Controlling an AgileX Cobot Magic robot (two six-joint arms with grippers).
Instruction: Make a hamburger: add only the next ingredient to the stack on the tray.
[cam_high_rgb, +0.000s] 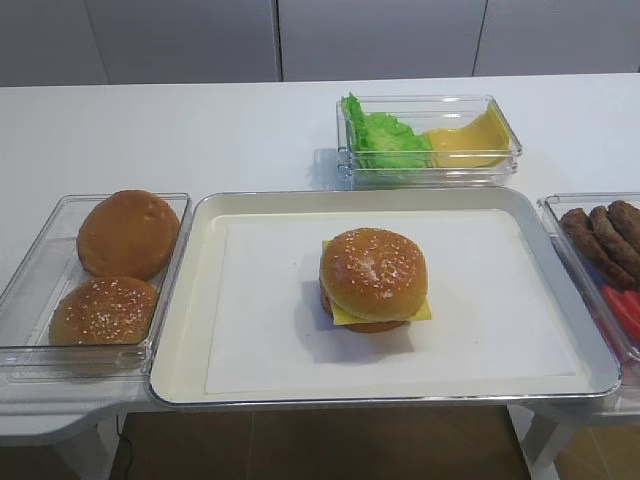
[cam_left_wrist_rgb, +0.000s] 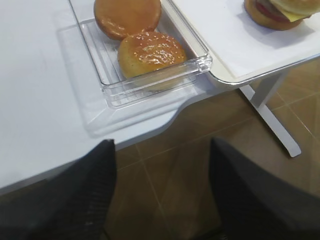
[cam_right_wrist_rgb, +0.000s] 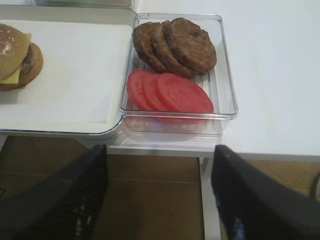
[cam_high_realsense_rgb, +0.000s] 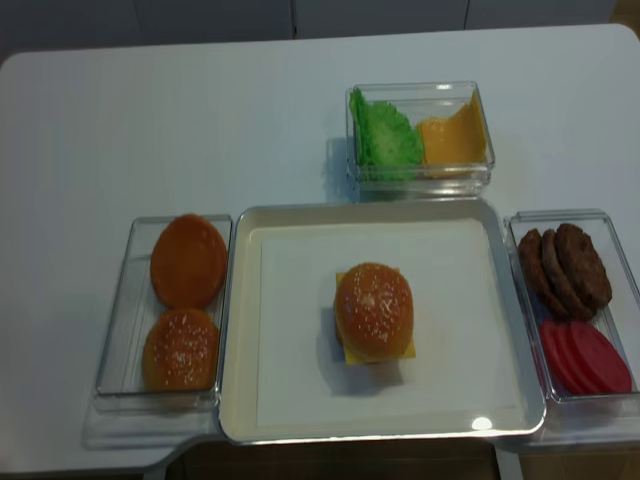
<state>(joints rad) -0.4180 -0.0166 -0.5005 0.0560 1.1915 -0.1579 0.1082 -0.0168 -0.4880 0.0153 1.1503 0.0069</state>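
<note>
The white table (cam_high_rgb: 200, 130) is laid out as a workstation, with the tray (cam_high_rgb: 400, 198) set at the near middle so that both arms can reach it. It is lined with a white paper sheet (cam_high_rgb: 480, 320), presumably to keep the metal clean. Clear boxes are ranged around it: a bun box (cam_high_rgb: 25, 300) at the left, a lettuce and cheese box (cam_high_rgb: 430, 105) on the far side, and a patty and tomato box (cam_right_wrist_rgb: 225, 65) at the right.

At the middle of the paper stands the stack (cam_high_rgb: 372, 318), and the seeded bun top (cam_high_rgb: 374, 272) is seated on it, domed, glossy and golden-brown, with a corner of yellow cheese showing beneath. The step is judged to be done.

A second seeded bun (cam_high_rgb: 104, 312) and a smooth bun (cam_high_rgb: 128, 234) are left in the left box.

The left gripper (cam_left_wrist_rgb: 162, 195) is held back off the near table edge, jaws spread with nothing between them. The right gripper (cam_right_wrist_rgb: 160, 195) is likewise held near, spread and empty, though the fingertips are blurred, so this is less certain.
</note>
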